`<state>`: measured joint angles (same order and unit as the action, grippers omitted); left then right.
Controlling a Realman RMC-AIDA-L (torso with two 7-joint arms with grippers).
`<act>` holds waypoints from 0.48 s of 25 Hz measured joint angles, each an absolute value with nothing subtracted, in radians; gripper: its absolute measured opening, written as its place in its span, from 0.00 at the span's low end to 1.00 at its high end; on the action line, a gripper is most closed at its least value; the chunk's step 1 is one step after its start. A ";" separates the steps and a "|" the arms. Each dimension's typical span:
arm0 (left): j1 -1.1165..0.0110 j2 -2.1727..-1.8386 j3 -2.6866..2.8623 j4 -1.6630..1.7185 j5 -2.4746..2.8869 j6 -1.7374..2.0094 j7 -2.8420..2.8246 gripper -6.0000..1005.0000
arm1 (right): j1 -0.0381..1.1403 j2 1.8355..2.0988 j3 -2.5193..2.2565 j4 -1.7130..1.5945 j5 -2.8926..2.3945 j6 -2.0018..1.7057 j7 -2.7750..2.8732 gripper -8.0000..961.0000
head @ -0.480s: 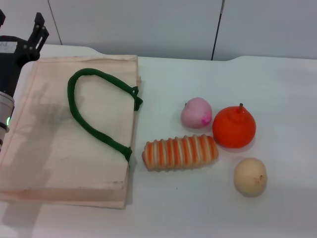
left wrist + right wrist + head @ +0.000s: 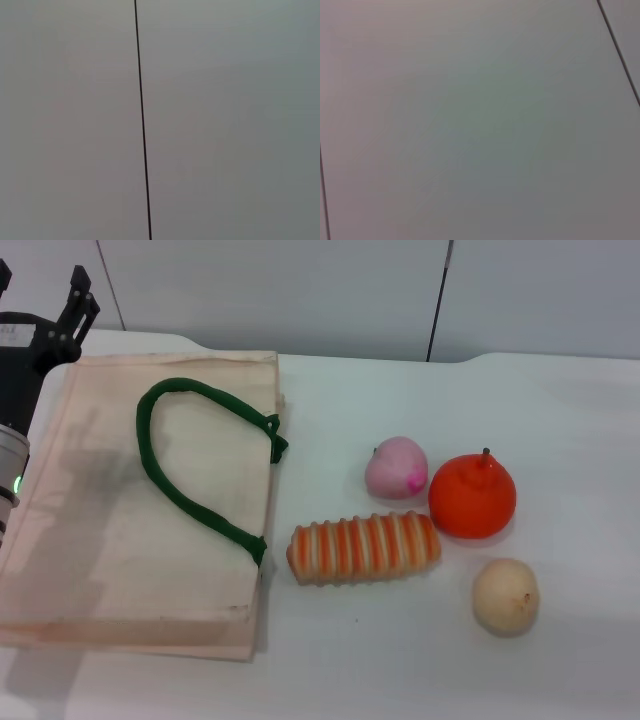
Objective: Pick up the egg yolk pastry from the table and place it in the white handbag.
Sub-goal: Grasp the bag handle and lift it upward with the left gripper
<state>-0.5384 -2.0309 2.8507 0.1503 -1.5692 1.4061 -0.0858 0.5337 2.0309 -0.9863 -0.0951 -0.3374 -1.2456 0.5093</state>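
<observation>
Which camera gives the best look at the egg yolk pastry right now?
The head view. It shows the whole egg yolk pastry lying on the table, near the orange fruit and apart from the white handbag. Both wrist views show only blank pale panels, with no pastry in them.

Bare lab setup: white table [image 2: 560, 420], plain panelled wall [image 2: 300, 290].
</observation>
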 joint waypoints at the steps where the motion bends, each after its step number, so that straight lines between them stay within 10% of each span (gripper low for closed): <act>1: -0.538 -2.031 2.851 0.150 -1.569 1.406 -0.086 0.87 | 0.534 2.031 -0.986 -0.095 -0.337 -1.246 0.509 0.93; 12: -0.537 -2.031 2.853 0.150 -1.569 1.416 -0.086 0.87 | 0.531 2.031 -0.986 -0.095 -0.338 -1.247 0.509 0.92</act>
